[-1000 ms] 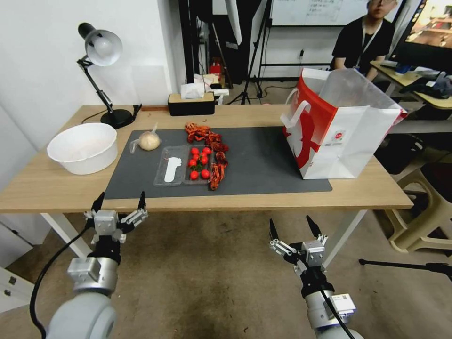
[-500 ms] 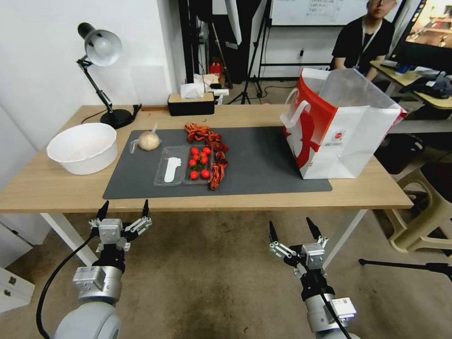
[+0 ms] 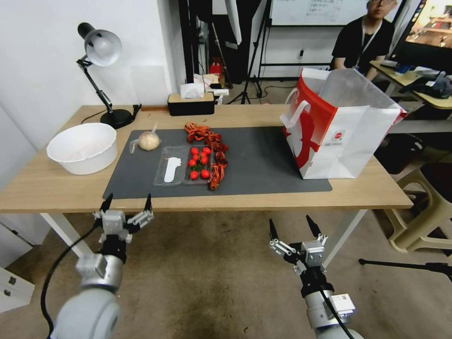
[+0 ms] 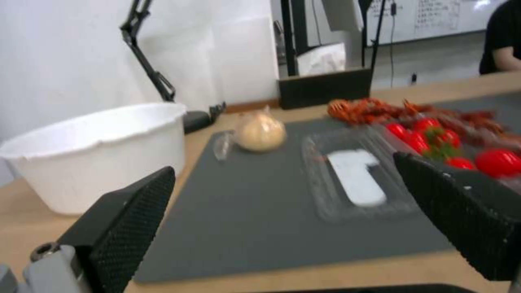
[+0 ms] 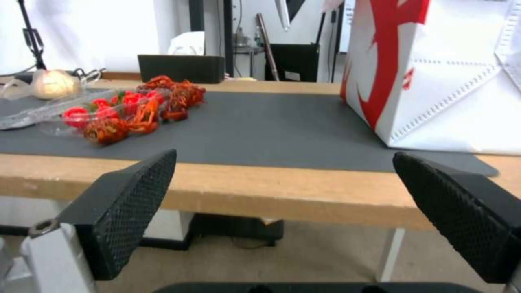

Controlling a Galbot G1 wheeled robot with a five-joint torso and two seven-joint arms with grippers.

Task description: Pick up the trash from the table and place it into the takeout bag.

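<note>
Two grippers hang below the near edge of the long light-wood table with white legs [image 3: 56,188], both with black fingers spread wide and holding nothing. The left gripper [image 3: 127,203] sits just at the table's front lip, its fingertips pointing up toward the near left corner of the large dark grey mat [image 3: 263,165]; the right gripper [image 3: 294,227] is lower, over the brown floor, well short of the edge.

On the table's right stands the large boxy white takeout bag with red side panels and white loop handles [image 3: 348,141], upright and open at the top, partly on the mat. Its small red logo shows on the white front — too small to read.

At the far left, off the mat, sits a round white plastic bowl [image 3: 84,148]. Behind it stands a black desk lamp with a silver shade [image 3: 100,47], and farther back a black tissue box with a wooden top [image 3: 191,103].

Mid-mat lies the trash: a clear plastic clamshell tray [image 3: 172,172] holding red cherry tomatoes [image 3: 199,162] and a white label — with red-orange crayfish shells [image 3: 209,141] strung along its far and right sides. Left of the shells rests a small beige bun in a clear bag [image 3: 148,140].
</note>
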